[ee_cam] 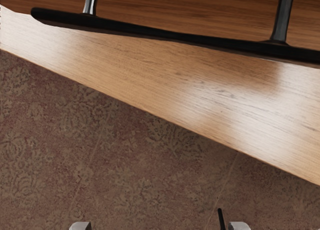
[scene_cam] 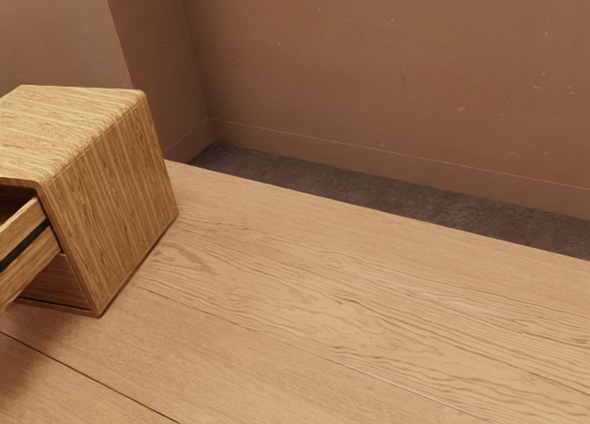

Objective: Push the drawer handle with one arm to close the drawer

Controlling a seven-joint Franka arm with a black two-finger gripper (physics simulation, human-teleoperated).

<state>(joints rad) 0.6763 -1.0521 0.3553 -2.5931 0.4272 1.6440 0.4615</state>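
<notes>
"How does the tool (ee_cam: 160, 226) stand?"

"Wide open. In the wrist view its two pale fingertips sit well apart, and it has hold of nothing."

"Is it touching the handle (ee_cam: 175, 37)?"

"No, the bar is apart from both tips. Between them and the bar I can see the floor (ee_cam: 150, 160) and a band of the pale wooden surface (ee_cam: 165, 80)."

"What does the handle look like?"

"A long, dark, slim bar with a rounded end, standing off the reddish-brown drawer front (ee_cam: 185, 7) on two posts (ee_cam: 283, 15). It crosses the view at a slight slant, over the surface's edge strip."

"And the drawer (scene_cam: 26, 267) itself?"

"Open. In the exterior view it juts from the cabinet (scene_cam: 115, 203) towards the exterior view's left, running out of the picture. A dark strip (scene_cam: 23, 244) runs along its side."

"Anything under it?"

"A lower wooden panel (scene_cam: 63, 284), set within the cabinet's frame. The whole cabinet has streaky yellow-brown grain and rounded upper edges, and it stands upright on the surface, near a brown wall (scene_cam: 369, 74)."
</notes>
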